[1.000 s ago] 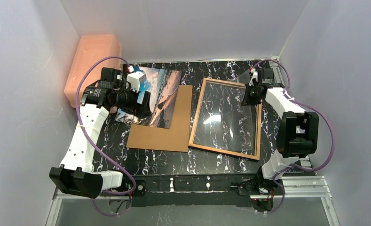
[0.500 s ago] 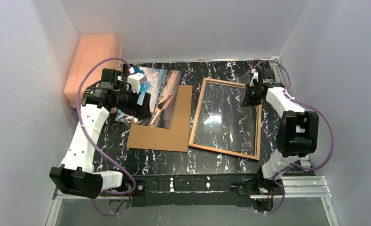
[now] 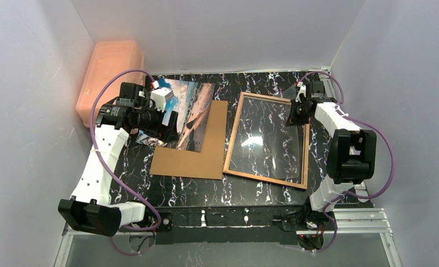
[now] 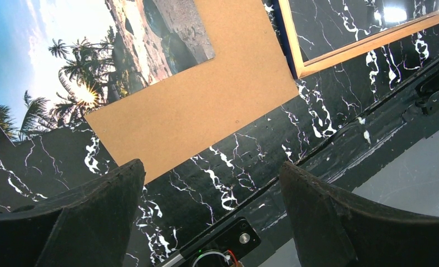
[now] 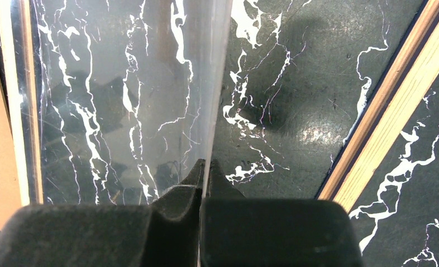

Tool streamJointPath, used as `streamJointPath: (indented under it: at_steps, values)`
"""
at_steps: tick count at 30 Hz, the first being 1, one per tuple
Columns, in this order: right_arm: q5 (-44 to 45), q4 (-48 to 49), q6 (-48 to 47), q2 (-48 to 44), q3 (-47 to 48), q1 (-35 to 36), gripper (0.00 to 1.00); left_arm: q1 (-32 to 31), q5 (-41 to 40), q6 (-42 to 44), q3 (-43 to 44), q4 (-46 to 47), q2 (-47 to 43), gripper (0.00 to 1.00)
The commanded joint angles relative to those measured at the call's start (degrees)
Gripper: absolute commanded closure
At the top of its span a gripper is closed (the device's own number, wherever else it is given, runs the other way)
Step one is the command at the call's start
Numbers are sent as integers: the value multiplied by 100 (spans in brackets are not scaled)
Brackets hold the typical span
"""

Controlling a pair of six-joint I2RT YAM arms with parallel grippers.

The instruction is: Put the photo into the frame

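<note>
Barely moved, left claw [image 4: 211,173] gapes empty; right claw [image 5: 204,167] pinches pane [image 5: 122,72].

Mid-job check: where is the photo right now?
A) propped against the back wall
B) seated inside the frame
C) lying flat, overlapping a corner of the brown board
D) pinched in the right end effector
C: the photo lies flat with its near corner covering part of the brown board, left of the frame.

2 white arms [image 3: 94,172], purple cables [image 3: 393,158]
</note>
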Motion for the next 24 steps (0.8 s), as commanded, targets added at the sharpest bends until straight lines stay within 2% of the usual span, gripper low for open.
streamJointPath:
  at_steps: [1, 24]
  values:
    - [149, -422, -218, 38, 146, 26, 99, 33, 46, 41, -94, -64, -158, 11]
    - [-80, -676, -256, 5, 303, -65, 99, 33, 108, 14, -67, -26, -155, 12]
